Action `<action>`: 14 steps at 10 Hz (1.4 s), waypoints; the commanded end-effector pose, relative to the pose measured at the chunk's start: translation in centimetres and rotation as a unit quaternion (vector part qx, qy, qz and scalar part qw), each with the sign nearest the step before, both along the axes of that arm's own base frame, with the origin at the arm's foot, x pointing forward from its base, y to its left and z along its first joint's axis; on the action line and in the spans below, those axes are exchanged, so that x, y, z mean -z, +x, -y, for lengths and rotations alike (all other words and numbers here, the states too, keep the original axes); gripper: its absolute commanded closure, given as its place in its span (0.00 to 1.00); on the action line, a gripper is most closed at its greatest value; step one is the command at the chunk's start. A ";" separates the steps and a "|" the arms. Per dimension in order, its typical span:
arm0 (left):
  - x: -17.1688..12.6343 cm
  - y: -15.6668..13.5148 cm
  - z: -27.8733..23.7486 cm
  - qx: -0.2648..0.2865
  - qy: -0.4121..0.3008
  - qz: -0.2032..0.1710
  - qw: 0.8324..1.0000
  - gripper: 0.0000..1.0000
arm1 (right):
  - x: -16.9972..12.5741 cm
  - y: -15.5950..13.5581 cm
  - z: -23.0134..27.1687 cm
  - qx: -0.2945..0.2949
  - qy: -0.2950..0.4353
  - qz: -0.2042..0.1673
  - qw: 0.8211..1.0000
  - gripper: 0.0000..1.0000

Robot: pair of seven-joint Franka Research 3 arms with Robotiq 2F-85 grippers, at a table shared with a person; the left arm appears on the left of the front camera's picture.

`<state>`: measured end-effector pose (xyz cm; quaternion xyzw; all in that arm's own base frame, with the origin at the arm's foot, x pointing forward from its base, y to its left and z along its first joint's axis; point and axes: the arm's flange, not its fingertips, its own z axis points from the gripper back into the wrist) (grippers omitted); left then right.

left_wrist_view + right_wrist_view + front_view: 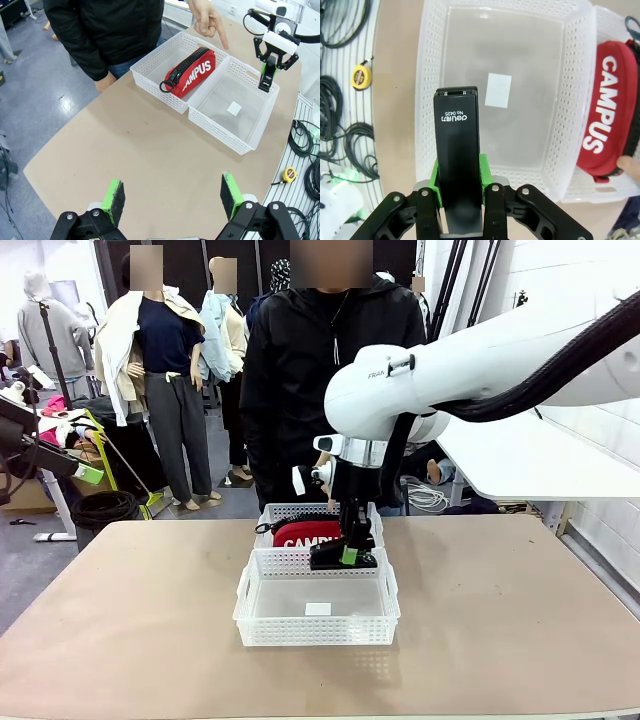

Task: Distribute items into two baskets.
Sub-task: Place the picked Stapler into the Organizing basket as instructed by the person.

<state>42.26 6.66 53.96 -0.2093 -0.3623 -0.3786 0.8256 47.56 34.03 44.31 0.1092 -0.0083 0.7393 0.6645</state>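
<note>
Two baskets sit touching, end to end, in the middle of the worktop (120, 620), and you are halfway home: the red pouch (192, 72) already lies in the far basket (275, 512), on the person's side, while the near basket (250, 615) holds nothing but a small white label on its floor. Your right tool (345, 552) is clenched on the black stapler (459, 165), green pads pressing both its flanks, and it hangs over the near basket's far end, just above the rim. So the step in hand is the drop of the second item. The next move, as I judge it, calls for a short descent until the stapler is inside the walls, then a release of the grip; let go too high and it may bounce or clip the rim. Your left tool (172, 200) waits spread wide and holding nothing, well back above bare worktop. The person's hand (207, 20) points a finger down near the far basket's corner.
</note>
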 end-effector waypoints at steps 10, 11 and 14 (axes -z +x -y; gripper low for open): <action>-0.1 -0.1 -0.1 -0.003 -0.002 -0.001 1.000 0.00 | 1.5 0.8 -2.7 0.044 -0.007 -0.019 0.999 1.00; -0.1 -0.1 -0.1 -0.003 -0.002 -0.001 1.000 0.00 | 1.5 0.8 -2.7 0.044 -0.007 -0.019 0.999 1.00; -0.1 -0.1 -0.1 -0.003 -0.002 -0.001 1.000 0.00 | 1.5 0.9 -2.8 0.047 -0.008 -0.018 0.999 1.00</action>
